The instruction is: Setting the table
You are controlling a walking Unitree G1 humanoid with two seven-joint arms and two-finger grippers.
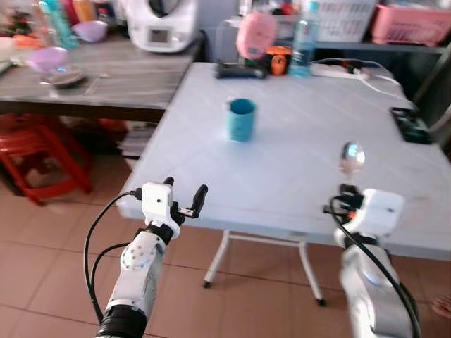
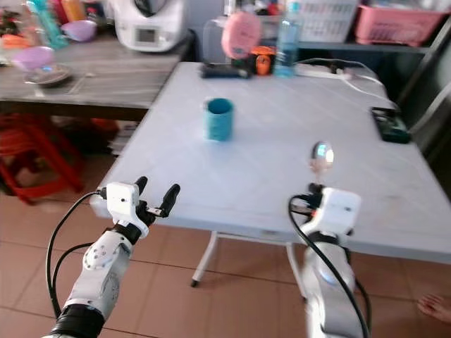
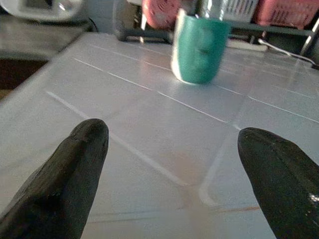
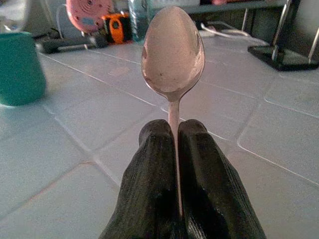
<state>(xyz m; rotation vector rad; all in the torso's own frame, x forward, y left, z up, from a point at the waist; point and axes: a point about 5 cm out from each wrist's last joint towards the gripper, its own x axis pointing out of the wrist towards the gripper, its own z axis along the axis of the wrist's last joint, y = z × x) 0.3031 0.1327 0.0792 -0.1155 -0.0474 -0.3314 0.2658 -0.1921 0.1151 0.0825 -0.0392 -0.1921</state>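
Right gripper (image 4: 174, 144) clamps the spoon (image 4: 173, 50); lay it flat beside the cup (image 1: 242, 119), while left gripper (image 1: 186, 199) waits, jaws apart

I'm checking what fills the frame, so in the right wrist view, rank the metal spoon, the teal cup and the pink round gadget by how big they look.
Largest to smallest, as they look:
1. Shiny metal spoon, pinched in the right gripper's jaws, nearest the camera, so apparent size misleads.
2. Teal plastic cup, partly cut off.
3. Pink round gadget, far back, cropped.
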